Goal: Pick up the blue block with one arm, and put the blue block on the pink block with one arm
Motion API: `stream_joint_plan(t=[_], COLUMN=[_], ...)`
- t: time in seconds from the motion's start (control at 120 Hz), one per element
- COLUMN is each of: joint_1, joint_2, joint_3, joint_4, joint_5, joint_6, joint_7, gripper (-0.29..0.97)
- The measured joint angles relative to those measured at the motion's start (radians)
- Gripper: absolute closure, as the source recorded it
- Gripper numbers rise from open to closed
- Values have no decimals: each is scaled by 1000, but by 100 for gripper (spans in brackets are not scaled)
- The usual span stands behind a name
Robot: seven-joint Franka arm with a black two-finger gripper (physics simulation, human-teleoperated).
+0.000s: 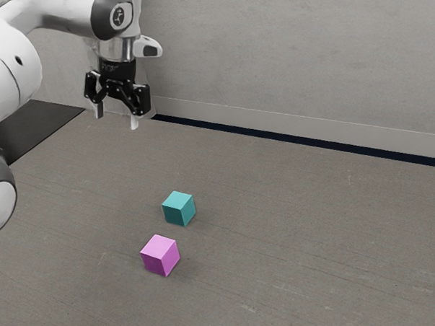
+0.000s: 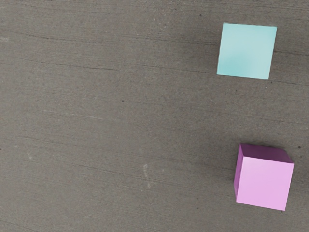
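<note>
The gripper [image 1: 116,115] is being held high over the table [image 1: 314,224], its fingers spread and gripping nothing. The blue block [image 1: 179,208] is lying on the table at about 5 o'clock from it, well apart. The pink block [image 1: 160,254] is sitting near the blue block's 7 o'clock, not touching. In judgement, the descent is best centred over the blue block, with the fingers squared to opposite faces and kept clear of the pink block.

The counter [image 1: 314,224] lies open all round the blue block [image 1: 178,208]; only the pink block [image 1: 160,254] stands near it, apart, a gap between them; the air above both is free.
</note>
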Motion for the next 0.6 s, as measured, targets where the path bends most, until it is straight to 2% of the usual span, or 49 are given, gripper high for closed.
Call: stream_joint_plan(t=[0.15, 0.317, 0.442, 0.6], joint_1=[6, 6, 36, 44], joint_2=[68, 101, 125, 169], joint_3=[-11, -18, -75, -95], joint_4=[-40, -175, -221, -249], joint_5=[-22, -77, -106, -126], joint_6=[75, 219, 326, 428], joint_7=[-21, -44, -64, -77], gripper=[0, 0, 0, 0])
